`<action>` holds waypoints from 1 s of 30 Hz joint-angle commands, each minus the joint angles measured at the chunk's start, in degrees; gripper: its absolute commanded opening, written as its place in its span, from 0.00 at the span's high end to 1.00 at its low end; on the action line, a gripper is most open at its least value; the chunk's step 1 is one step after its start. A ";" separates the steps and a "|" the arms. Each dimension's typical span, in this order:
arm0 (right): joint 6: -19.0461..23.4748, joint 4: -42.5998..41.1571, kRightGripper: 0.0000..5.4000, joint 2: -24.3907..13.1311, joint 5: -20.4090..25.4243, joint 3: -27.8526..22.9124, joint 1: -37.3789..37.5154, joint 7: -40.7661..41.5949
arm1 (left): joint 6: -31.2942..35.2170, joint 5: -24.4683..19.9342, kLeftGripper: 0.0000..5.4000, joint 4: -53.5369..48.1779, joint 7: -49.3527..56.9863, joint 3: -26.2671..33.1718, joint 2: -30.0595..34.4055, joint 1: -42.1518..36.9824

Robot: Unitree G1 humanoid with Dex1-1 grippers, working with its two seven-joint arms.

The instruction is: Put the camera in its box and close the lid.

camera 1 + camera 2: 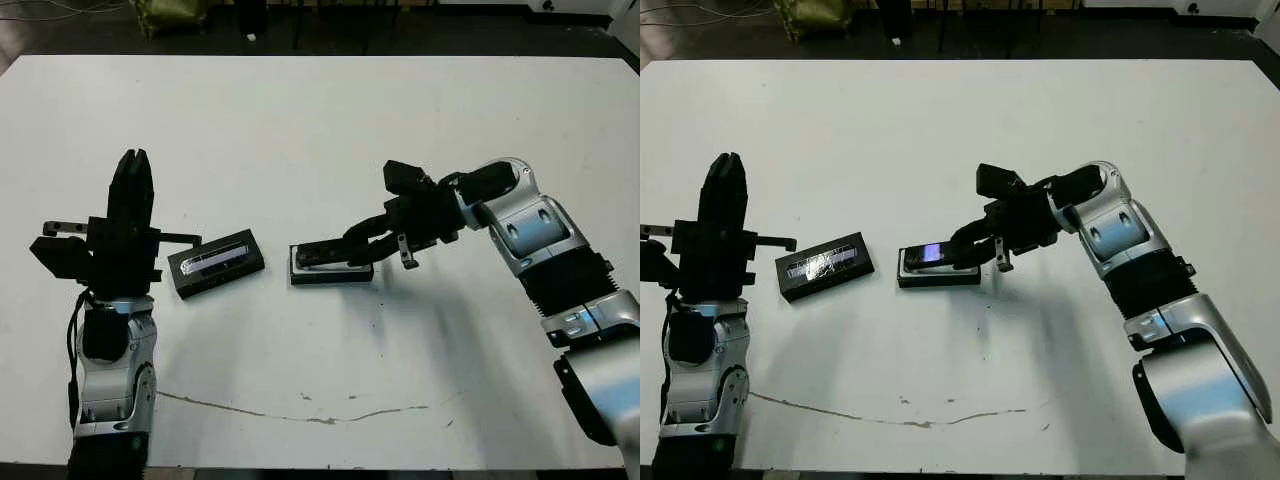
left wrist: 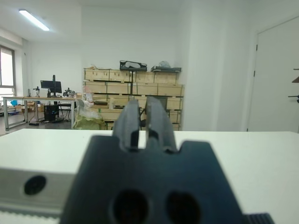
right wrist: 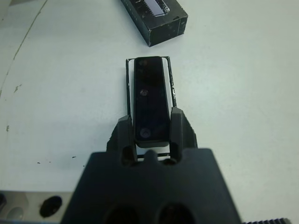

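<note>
The camera (image 3: 151,100) is being gripped lengthwise by the outstretched right hand (image 3: 150,133) over the box (image 1: 939,272). The left hand (image 1: 131,180) is being held upright near the counter's (image 1: 330,120) left edge, fingers narrow, beside the lid (image 1: 216,263).

The left gripper (image 1: 133,165) points upward on a raised forearm, fingers together. The right gripper (image 3: 150,131), arm stretched leftward, clamps the camera (image 3: 151,99).

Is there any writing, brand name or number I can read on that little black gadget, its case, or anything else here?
No text can be read in any view.
The lid: pale marks along its window strip, too small and blurred to read.
The camera: plain black face; in the head view its glossy front reflects bluish light with no legible characters.
The box: no print visible.
Crates behind the table, in the left wrist view: no legible labels.
</note>
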 commanded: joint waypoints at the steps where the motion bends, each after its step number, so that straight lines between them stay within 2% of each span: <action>1: 1.03 0.21 0.96 0.37 -1.08 1.08 -0.65 0.47 | 0.04 0.26 1.00 0.66 0.05 -0.03 0.07 1.24; 13: 1.05 -0.01 0.96 1.56 -2.99 2.76 0.07 0.19 | -0.06 0.59 1.00 0.74 0.08 -0.03 0.10 1.33; 17: -0.73 -0.27 0.96 1.83 -3.65 3.12 0.60 -0.18 | 0.07 0.05 1.00 0.66 -0.12 -0.06 -0.08 1.47; 26: -0.10 0.37 0.96 3.60 -2.68 2.31 1.93 -1.26 | -0.70 0.13 1.00 1.21 -0.26 -0.09 -0.11 1.49; 27: 1.38 0.21 0.96 3.81 -2.11 2.05 2.00 -1.02 | -0.76 0.29 1.00 1.26 -0.12 -0.06 -0.13 1.48; 29: 2.18 -0.80 0.89 3.84 -1.54 2.02 2.16 -0.27 | -0.79 0.14 1.00 1.34 -0.24 -0.02 -0.09 1.48; 30: 0.86 -2.00 0.86 3.64 -1.60 2.19 2.40 -0.02 | -0.82 0.07 1.00 1.37 -0.28 0.00 -0.07 1.50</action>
